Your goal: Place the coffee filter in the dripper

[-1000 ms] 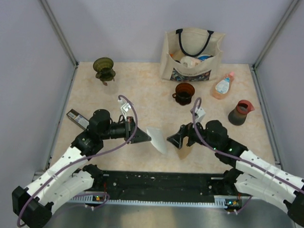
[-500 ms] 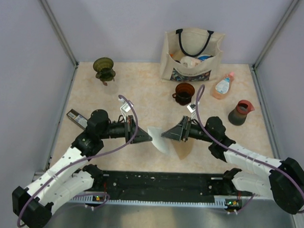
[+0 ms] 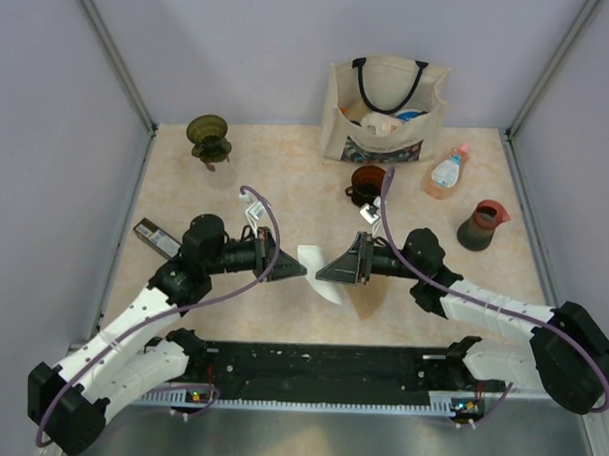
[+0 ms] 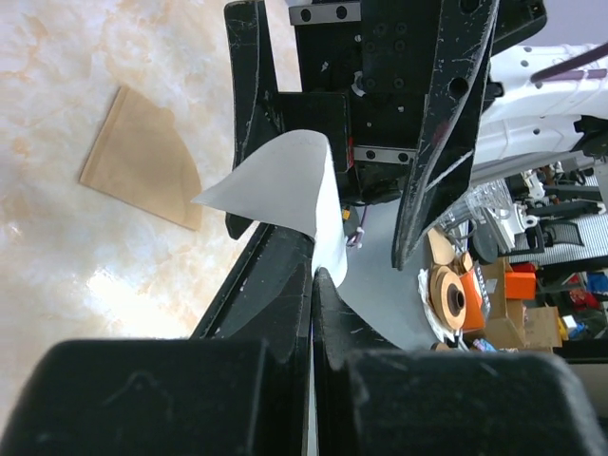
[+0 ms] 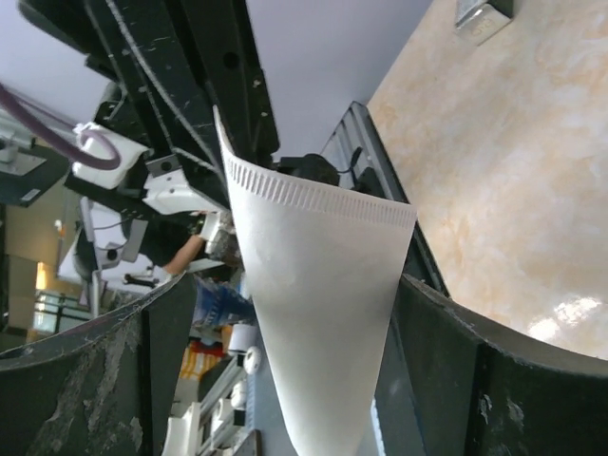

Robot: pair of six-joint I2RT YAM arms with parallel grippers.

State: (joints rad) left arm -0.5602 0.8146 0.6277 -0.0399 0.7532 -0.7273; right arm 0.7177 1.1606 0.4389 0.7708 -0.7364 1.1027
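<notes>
Left gripper (image 3: 295,274) clamped on the coffee filter (image 3: 320,286), centre frame.
My right gripper (image 3: 326,273) faces it nose to nose, jaws spread either side of the paper; its long axis slants toward lower right, across both claws.

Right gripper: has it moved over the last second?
Yes. The right gripper has shifted left, off the flat-lying brown filter, toward the white filter.
</notes>
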